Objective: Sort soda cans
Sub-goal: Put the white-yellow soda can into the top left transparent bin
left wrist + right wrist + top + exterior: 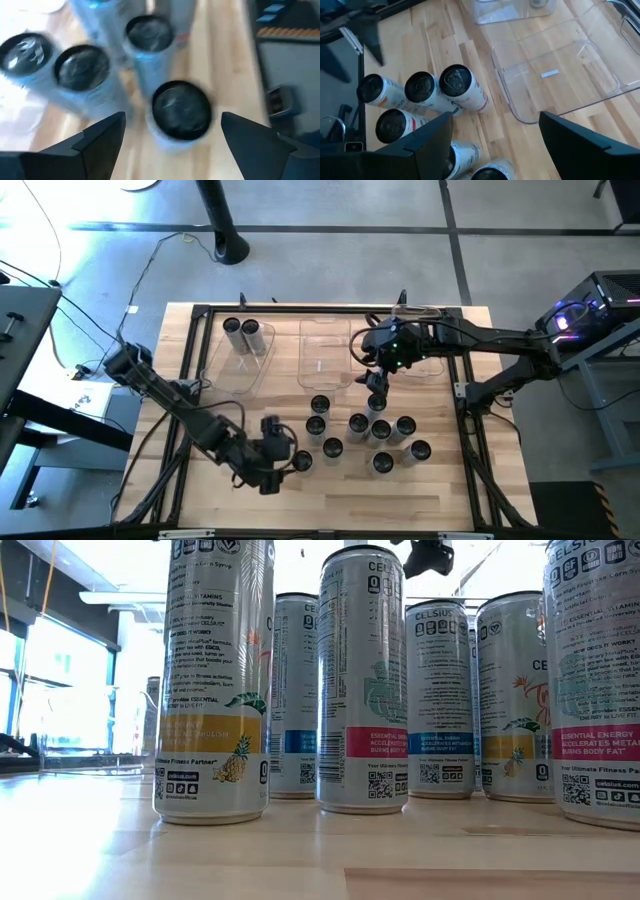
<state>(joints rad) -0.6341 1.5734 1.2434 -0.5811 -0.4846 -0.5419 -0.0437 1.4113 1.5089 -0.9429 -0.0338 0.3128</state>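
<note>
Several soda cans [358,423] with dark tops stand upright in a cluster on the wooden table; in the low view they show as tall printed cans [362,680]. Two more cans [241,330] stand in the left clear bin. My left gripper [285,460] is above can height at the cluster's near left, open, with the nearest can [181,110] still ahead of and below its fingers. My right gripper [377,380] hangs open above the cluster's far side, looking down on cans [457,82] and a clear bin [560,75].
Three clear plastic bins sit side by side at the table's far side: left [225,365], middle [325,350], right [445,365]. A dark metal frame [468,410] runs around the table. Bare wood lies along the near edge [330,510].
</note>
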